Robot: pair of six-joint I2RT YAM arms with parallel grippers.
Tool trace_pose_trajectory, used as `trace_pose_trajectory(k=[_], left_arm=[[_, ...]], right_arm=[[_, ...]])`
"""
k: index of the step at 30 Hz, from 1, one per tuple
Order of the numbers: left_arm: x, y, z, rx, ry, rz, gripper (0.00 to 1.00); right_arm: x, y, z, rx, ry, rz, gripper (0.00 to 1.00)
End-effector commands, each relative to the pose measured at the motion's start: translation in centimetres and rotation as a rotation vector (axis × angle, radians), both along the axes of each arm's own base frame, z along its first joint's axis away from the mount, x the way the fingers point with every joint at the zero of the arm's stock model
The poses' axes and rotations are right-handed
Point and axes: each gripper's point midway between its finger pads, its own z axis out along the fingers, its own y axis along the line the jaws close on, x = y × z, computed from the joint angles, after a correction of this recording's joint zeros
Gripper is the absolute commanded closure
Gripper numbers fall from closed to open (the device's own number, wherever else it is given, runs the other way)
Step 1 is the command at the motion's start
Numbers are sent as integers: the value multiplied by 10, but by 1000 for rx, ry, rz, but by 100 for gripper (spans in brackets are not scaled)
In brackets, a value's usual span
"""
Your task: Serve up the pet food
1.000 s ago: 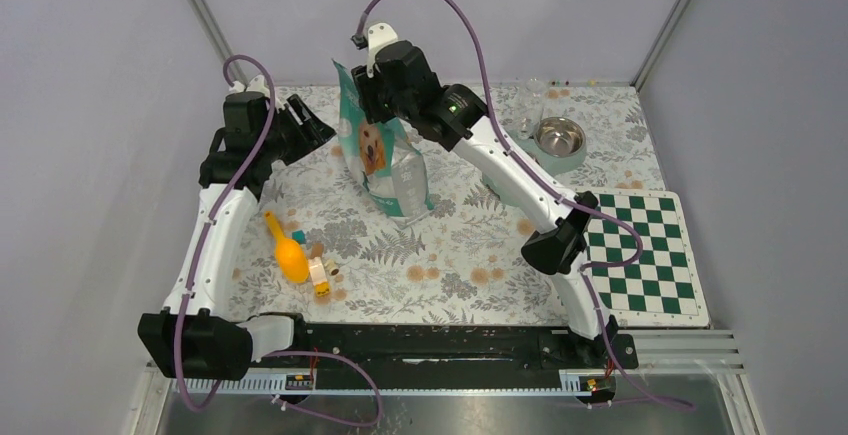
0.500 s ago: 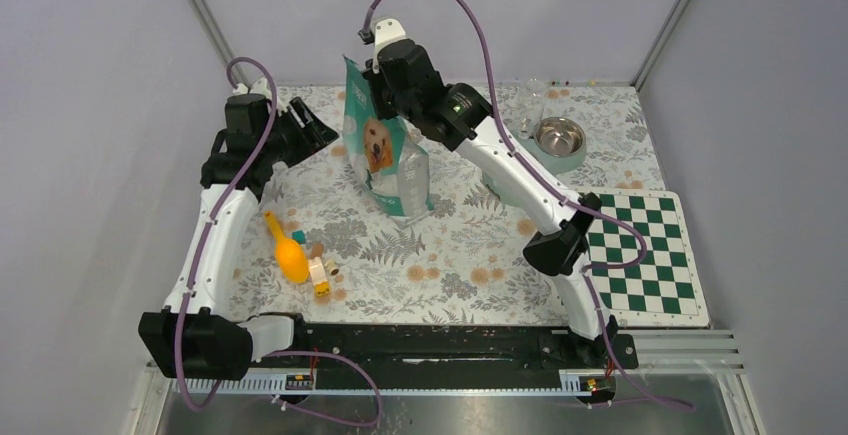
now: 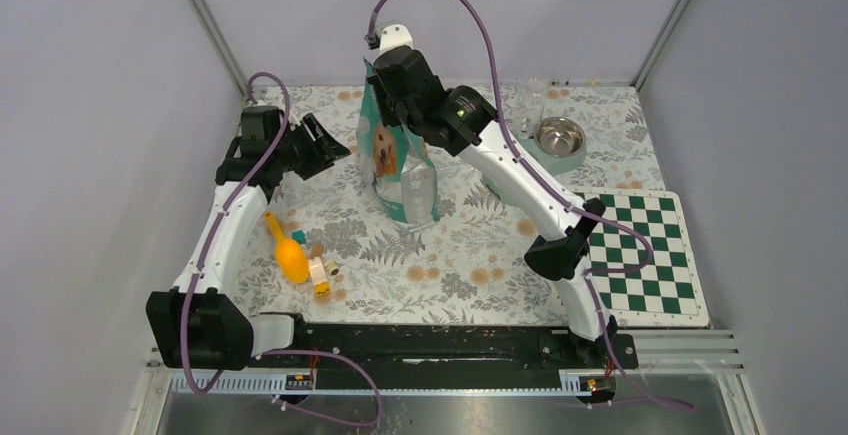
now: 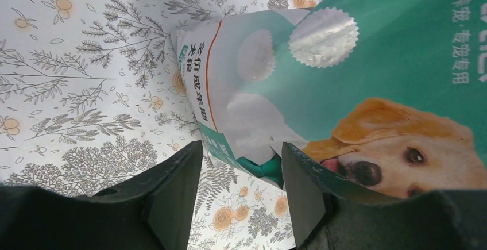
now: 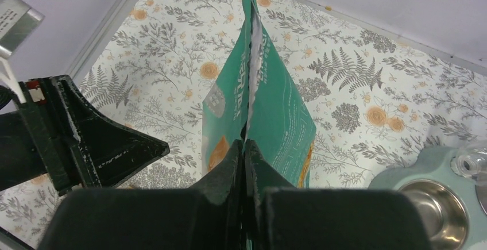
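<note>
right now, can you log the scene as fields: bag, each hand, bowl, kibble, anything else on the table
bag: teal pet food bag, upright near the table's middle
right hand: right hand shut on the bag's top edge
left hand: left hand open, pointed at the bag's side, not gripping it
bowl: steel bowl at far right
kibble: none visible
other: orange scoop and toy blocks near left; chessboard near right

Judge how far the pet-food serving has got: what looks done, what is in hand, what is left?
Done: the right gripper is shut on the teal bag's top edge, bag upright. In hand: the left gripper is open beside the bag, not gripping it. Left: the pouring; the steel bowl shows no kibble.
</note>
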Motion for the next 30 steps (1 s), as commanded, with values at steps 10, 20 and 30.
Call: trace_pose_trajectory(k=[10,20,30], left_arm=[[-1,-18,-14,-103,-1,-66,50],[-1,-27,-39,-118,46,-81,52],[2,-24,-52,-116,41,-41,56]], right_arm=[[-63,-59,202,380,-361,-60,100],[-59,-63,190,294,-367,-71,32],[-29,-132,129,197,-228,-192,25]])
